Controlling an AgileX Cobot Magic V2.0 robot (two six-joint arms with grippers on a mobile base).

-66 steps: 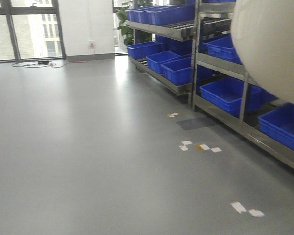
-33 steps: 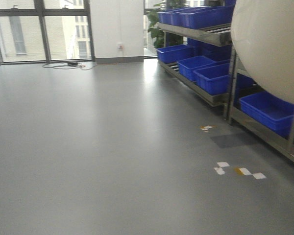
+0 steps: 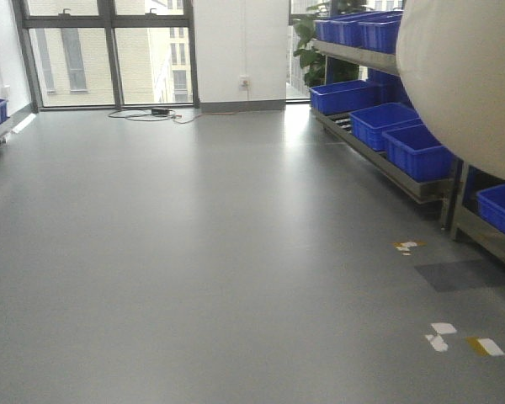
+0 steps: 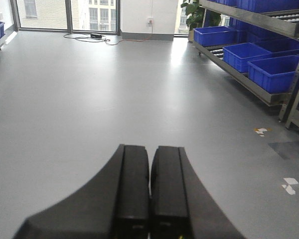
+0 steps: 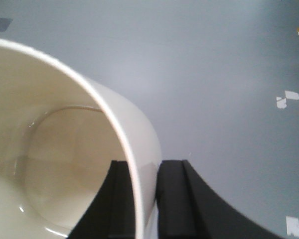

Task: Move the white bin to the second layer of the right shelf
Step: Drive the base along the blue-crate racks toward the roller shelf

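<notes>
White bin is off the floor, pinched by the right hand: one black finger inside the wall, the other outside, rim between them. In the right wrist view the bin fills the lower left and its mouth faces the camera, with the bare inside bottom showing. In the front view its rounded outer wall blocks the upper right corner, close to the lens. Left hand is at the bottom centre of its wrist view, fingers pressed together with nothing between them, over grey floor. A steel rack runs along the right side with blue crates on its levels; the bin is not on it. White and yellow tape marks sit on the floor at lower right. Windows are at the far upper left, with a cable on the floor below them. A plant stands by the far rack end.
</notes>
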